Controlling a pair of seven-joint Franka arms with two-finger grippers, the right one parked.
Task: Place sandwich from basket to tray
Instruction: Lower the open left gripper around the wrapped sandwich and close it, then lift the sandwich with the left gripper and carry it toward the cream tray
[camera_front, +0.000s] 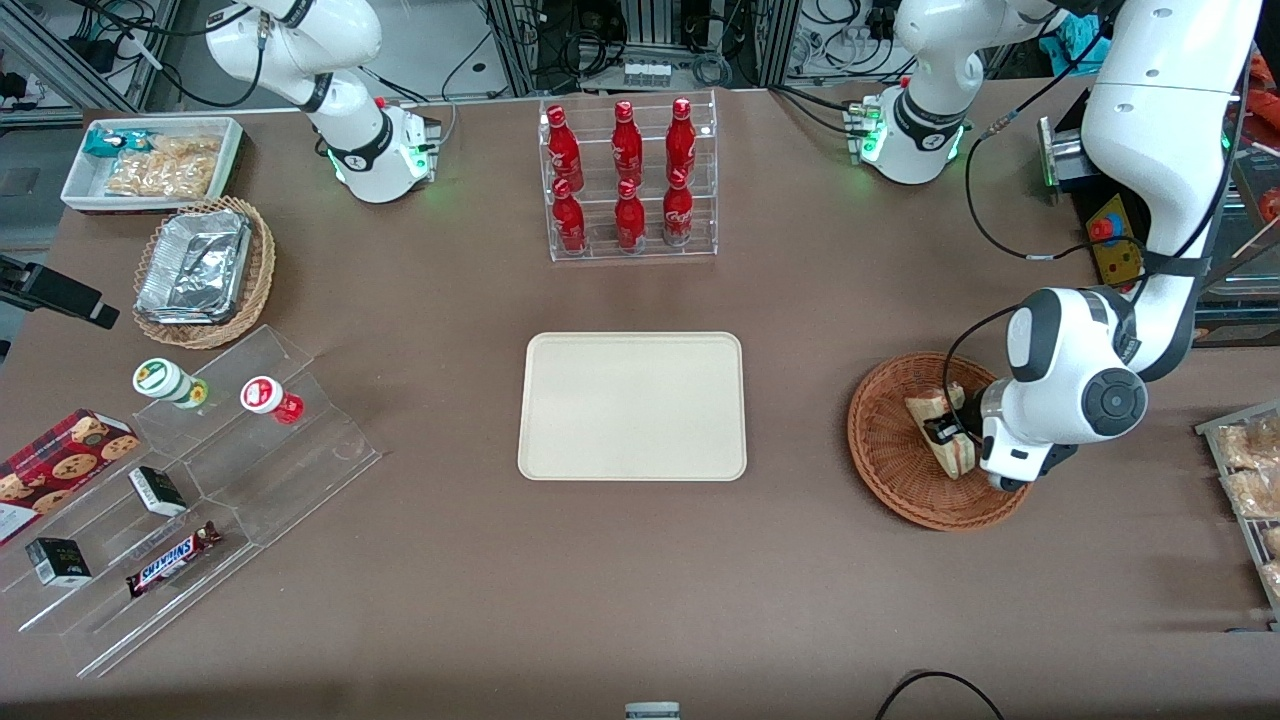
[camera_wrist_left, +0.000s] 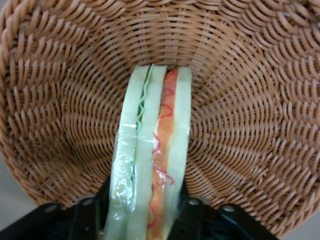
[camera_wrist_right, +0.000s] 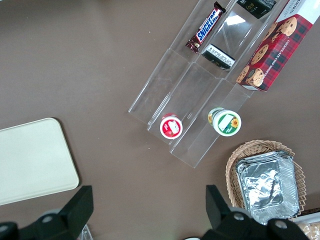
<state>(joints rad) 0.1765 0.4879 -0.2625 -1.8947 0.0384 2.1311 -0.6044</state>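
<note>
The sandwich (camera_front: 940, 428), a pale bread wedge with red and green filling stripes, lies in the reddish-brown wicker basket (camera_front: 885, 440) toward the working arm's end of the table. My left gripper (camera_front: 948, 436) is down in the basket with a black finger on each side of the sandwich. In the left wrist view the sandwich (camera_wrist_left: 150, 160) fills the gap between the fingers (camera_wrist_left: 192, 212), which press on its two bread faces, over the basket's weave (camera_wrist_left: 240, 100). The cream-beige tray (camera_front: 632, 405) lies bare at the table's middle.
A clear rack of red bottles (camera_front: 627, 178) stands farther from the front camera than the tray. Toward the parked arm's end are a tan basket with foil containers (camera_front: 200, 268), a white snack bin (camera_front: 150, 162) and clear stepped shelves (camera_front: 200, 480). A wire rack of pastries (camera_front: 1250, 480) lies beside the basket.
</note>
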